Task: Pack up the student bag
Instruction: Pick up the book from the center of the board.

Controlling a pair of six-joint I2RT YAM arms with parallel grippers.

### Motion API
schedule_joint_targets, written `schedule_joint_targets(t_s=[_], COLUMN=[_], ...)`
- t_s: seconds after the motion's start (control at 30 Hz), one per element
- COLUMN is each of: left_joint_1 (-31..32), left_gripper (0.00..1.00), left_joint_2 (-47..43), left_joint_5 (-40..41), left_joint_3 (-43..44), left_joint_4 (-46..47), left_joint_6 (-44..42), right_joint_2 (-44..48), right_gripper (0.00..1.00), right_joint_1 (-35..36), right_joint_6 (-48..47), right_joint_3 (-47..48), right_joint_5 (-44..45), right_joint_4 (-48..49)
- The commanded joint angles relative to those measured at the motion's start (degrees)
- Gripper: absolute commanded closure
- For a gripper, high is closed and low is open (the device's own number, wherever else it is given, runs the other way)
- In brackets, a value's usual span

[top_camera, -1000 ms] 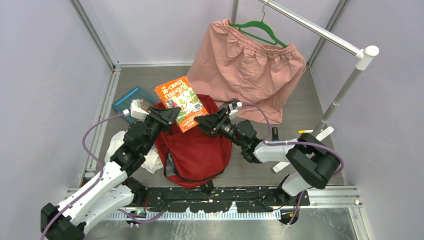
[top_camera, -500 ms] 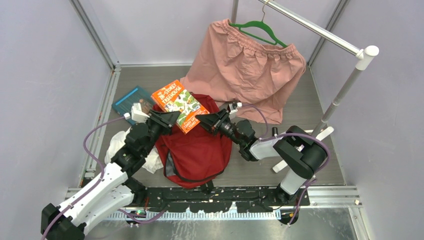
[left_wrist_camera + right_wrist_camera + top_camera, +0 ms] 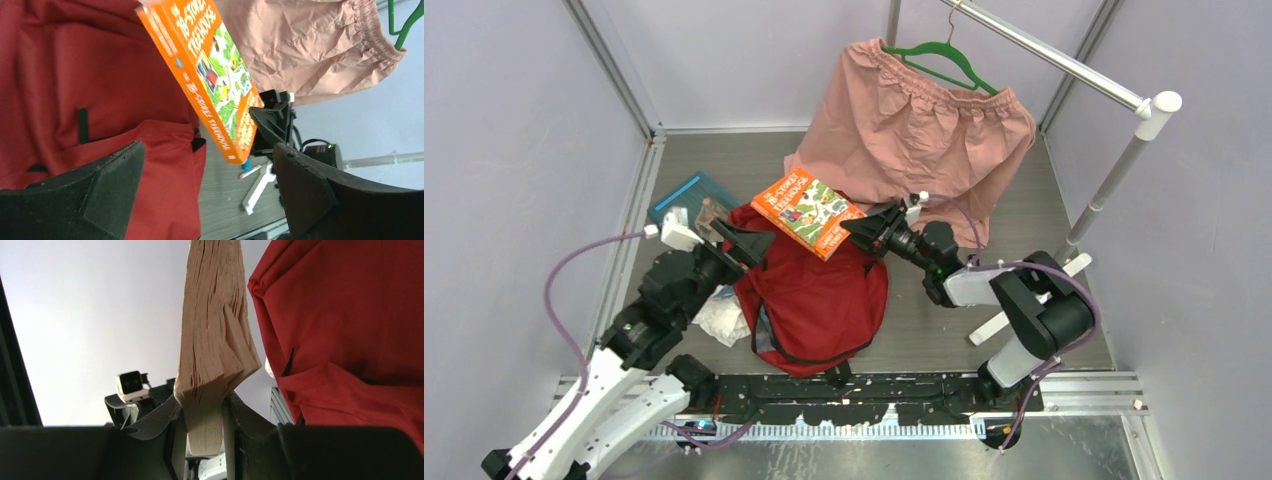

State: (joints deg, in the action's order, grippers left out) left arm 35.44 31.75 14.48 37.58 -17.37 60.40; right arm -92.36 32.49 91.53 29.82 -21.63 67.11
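One orange book (image 3: 809,212) hangs over the student bag (image 3: 819,300) (slumped on the tabletop (image 3: 724,160)), clamped in the right pincer (image 3: 864,228); the left pincer (image 3: 756,240) gapes empty. Next, probably: lower it into the bag's mouth.

Matt cloth student bag (image 3: 824,300), glossy paper book (image 3: 809,212).

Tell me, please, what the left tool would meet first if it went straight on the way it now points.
Most likely the orange book, held over the student bag by the right tool; the open left tool points at it, though depth is unclear.
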Motion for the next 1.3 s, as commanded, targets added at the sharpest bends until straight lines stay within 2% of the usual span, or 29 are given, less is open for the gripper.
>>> schedule_joint_targets(t_s=[0.0,0.07,0.13,0.27,0.37,0.5,0.63,0.73,0.83,0.9,0.97,1.1,1.2,1.27], left_joint_1=[-0.1,-0.1,-0.2,-0.8,-2.1,-5.2,-8.2,-10.8,-12.9,-13.6,-14.0,-14.4,-14.4,-14.6], left_gripper=[0.00,0.00,0.00,0.00,0.00,0.00,0.00,0.00,0.00,0.00,0.00,0.02,0.10,0.26], left_joint_2=[1.2,4.0,6.6,10.5,13.5,16.2,14.6,13.0,10.9,10.6,11.2,11.7,12.1,12.2], left_joint_5=[3.0,1.3,-1.7,-13.5,-22.6,-30.1,-43.5,-49.5,-56.8,-58.9,-59.0,-62.3,-64.9,-65.2], left_joint_3=[15.7,21.9,24.8,27.1,27.7,28.9,24.4,20.2,15.0,12.3,11.4,8.6,5.8,4.7], left_joint_4=[-26.0,-33.9,-38.4,-39.9,-39.3,-41.4,-34.5,-31.3,-23.3,-19.2,-19.3,-12.1,-5.5,-2.3], left_joint_6=[-9.8,-13.5,-15.2,-17.3,-18.6,-21.9,-20.8,-19.3,-15.1,-12.9,-13.0,-8.6,-4.7,-2.5], right_joint_2=[10.4,14.9,19.9,30.9,38.6,44.4,45.9,47.2,48.1,47.6,47.3,46.1,43.1,41.2], right_gripper=[0.99,0.99,0.99,0.99,0.99,0.99,0.99,0.99,0.99,0.99,0.99,0.99,0.99,0.99], right_joint_1=[-5.2,-6.5,-6.9,-7.0,-7.0,-6.9,-6.9,-6.9,-6.9,-6.9,-6.9,-6.6,-5.8,-5.3], right_joint_6=[-1.1,-5.5,-12.2,-28.0,-38.5,-42.9,-41.5,-38.2,-36.8,-35.0,-33.5,-26.5,-19.3,-17.3], right_joint_3=[-0.2,-1.7,-1.5,2.1,5.2,6.6,6.1,6.0,6.5,6.6,6.6,4.4,1.7,0.8], right_joint_5=[-18.6,-21.0,-23.3,-26.4,-25.2,-26.1,-29.1,-32.6,-34.4,-36.1,-37.0,-37.3,-37.6,-37.3], right_joint_4=[1.6,-5.9,-17.3,-42.1,-60.0,-69.0,-67.4,-61.8,-59.1,-56.1,-53.7,-43.3,-30.4,-26.8])
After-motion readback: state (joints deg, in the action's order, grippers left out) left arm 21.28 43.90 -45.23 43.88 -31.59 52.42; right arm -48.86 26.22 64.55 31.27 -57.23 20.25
